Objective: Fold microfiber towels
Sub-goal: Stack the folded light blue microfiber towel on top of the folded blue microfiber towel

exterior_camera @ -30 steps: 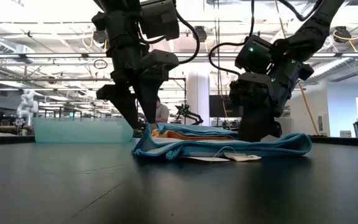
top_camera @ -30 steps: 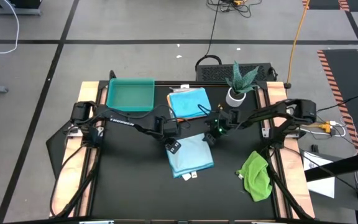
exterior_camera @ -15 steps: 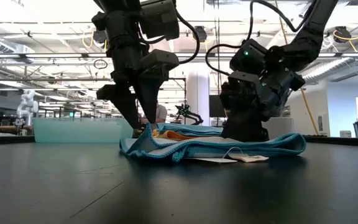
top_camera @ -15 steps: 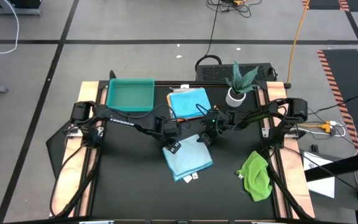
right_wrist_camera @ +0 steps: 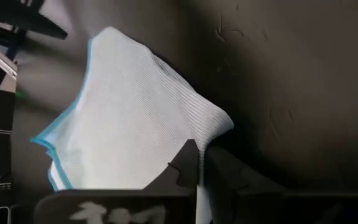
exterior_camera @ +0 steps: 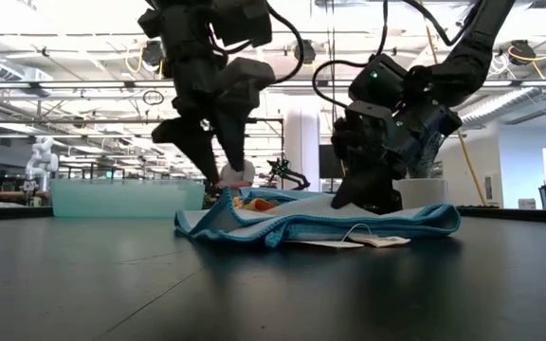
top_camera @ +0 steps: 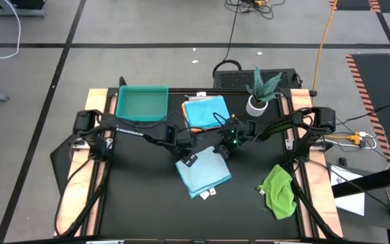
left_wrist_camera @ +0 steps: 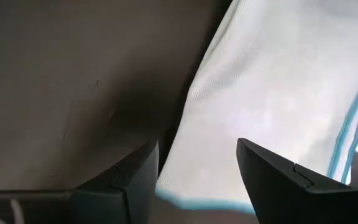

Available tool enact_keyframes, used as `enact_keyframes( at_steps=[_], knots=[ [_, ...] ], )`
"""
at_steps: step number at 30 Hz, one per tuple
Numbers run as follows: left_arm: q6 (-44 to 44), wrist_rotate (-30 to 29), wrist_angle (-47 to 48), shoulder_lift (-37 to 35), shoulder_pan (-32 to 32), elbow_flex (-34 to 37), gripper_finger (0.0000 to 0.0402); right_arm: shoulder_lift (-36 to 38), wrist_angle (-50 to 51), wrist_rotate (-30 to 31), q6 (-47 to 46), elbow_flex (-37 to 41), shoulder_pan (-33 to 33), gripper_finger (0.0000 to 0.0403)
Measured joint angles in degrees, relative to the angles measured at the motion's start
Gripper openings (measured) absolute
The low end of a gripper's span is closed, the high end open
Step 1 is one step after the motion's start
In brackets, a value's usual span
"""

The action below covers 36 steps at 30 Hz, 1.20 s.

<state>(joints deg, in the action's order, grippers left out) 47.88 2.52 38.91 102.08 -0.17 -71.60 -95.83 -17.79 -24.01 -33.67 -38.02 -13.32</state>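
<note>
1. Your pale blue towel (top_camera: 205, 173) lies near the middle of the black tabletop (top_camera: 141, 203), its white tags (top_camera: 207, 193) at the near edge.
2. Your right tool (top_camera: 225, 148) is at the towel's far right corner, fingers pinched together on the cloth; in the right wrist view a ridge of fabric (right_wrist_camera: 210, 124) rises from between the closed fingers.
3. Your left tool (top_camera: 186, 156) sits at the far left corner with its fingers (left_wrist_camera: 129, 180) spread apart, the towel's edge between them but not gripped.
4. A folded bright blue towel (top_camera: 205, 112) rests behind, with an orange edge showing at its side.
5. The green towel (top_camera: 278, 192) lies crumpled at the right edge.
6. The teal tray (top_camera: 142, 103) sits at the far left, and a potted plant (top_camera: 259, 91) at the far right.
</note>
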Motion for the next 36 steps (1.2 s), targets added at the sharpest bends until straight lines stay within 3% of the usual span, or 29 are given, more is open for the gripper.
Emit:
enact_keyframes(
  at_steps=[8, 16, 29, 36],
  knots=[
    [0.0, -1.9, 0.3, -1.6, -1.2, 0.0, 0.0218, 2.4, 2.3, 3.1, 0.4, 0.0, 0.0, 0.0002],
    [0.2, -6.3, 3.8, -7.6, -1.8, 0.1, 0.0218, 8.9, 5.2, 7.1, 2.0, -1.3, -0.8, 0.0001],
    [0.6, -13.3, 7.3, -16.1, -2.2, 0.0, 0.0218, 8.0, 23.1, 7.6, 18.9, -22.7, -8.1, 0.0],
    [0.0, -13.3, 7.9, -16.0, -2.3, 0.0, 0.0218, 8.0, 24.1, 7.4, 23.0, -29.1, -15.2, 0.0]
  ],
)
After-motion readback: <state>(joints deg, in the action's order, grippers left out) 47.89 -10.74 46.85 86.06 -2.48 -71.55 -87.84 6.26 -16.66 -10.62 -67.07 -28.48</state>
